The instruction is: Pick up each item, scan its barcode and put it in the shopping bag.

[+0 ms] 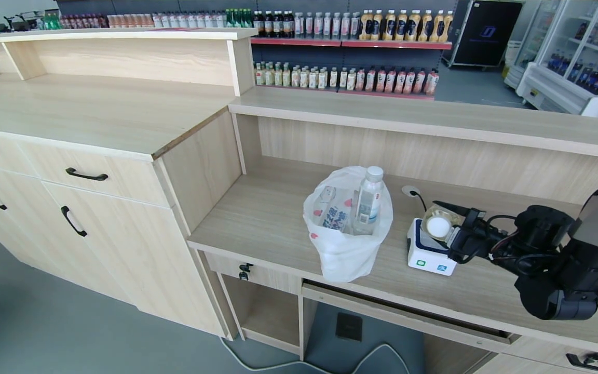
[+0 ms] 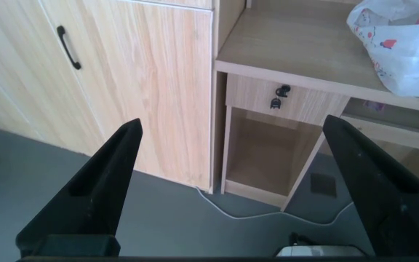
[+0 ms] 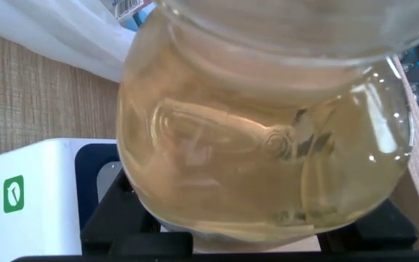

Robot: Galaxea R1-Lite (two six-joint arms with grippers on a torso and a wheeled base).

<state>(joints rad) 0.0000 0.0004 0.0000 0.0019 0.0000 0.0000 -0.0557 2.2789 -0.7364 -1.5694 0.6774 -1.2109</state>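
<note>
Right gripper is clamped on a bottle of amber liquid, held just above the scanner. Left gripper is spread apart and empty. A water bottle and a packet are already lodged in the shopping bag. Scanning and bagging of the held bottle are judged outstanding.

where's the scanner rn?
Head view, right of centre: the scanner sits on the lower counter beside the shopping bag, on its right, under the bottle in the right end effector.
</note>
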